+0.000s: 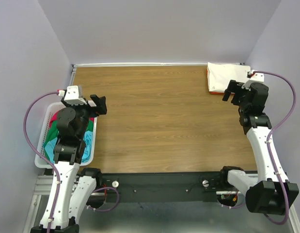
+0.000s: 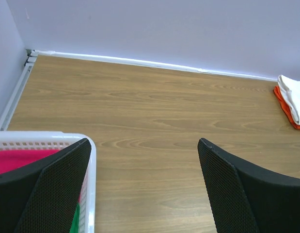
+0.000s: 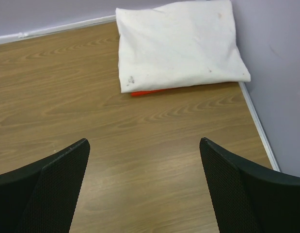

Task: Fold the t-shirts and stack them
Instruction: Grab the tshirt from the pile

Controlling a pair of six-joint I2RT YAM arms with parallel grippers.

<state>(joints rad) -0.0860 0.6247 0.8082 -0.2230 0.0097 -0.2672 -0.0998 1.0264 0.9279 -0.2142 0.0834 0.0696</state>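
A folded cream-white t-shirt [image 1: 226,76] lies on a folded orange t-shirt [image 1: 215,91] in the table's far right corner. The right wrist view shows the cream-white one [image 3: 179,43] with the orange edge [image 3: 147,92] under it. Red [image 1: 55,119], green [image 1: 53,133] and turquoise [image 1: 50,146] t-shirts lie bunched in the white basket [image 1: 43,141] at the left. My left gripper [image 1: 98,104] hangs open and empty over the basket's inner rim [image 2: 43,138]. My right gripper [image 1: 232,92] is open and empty just in front of the stack. Wood shows between each pair of fingers.
Walls close the table on the left, back and right. The wooden table [image 1: 159,121] stretches between the two arms. My left arm covers much of the basket's contents. The stack sits close against the right wall [image 3: 276,73].
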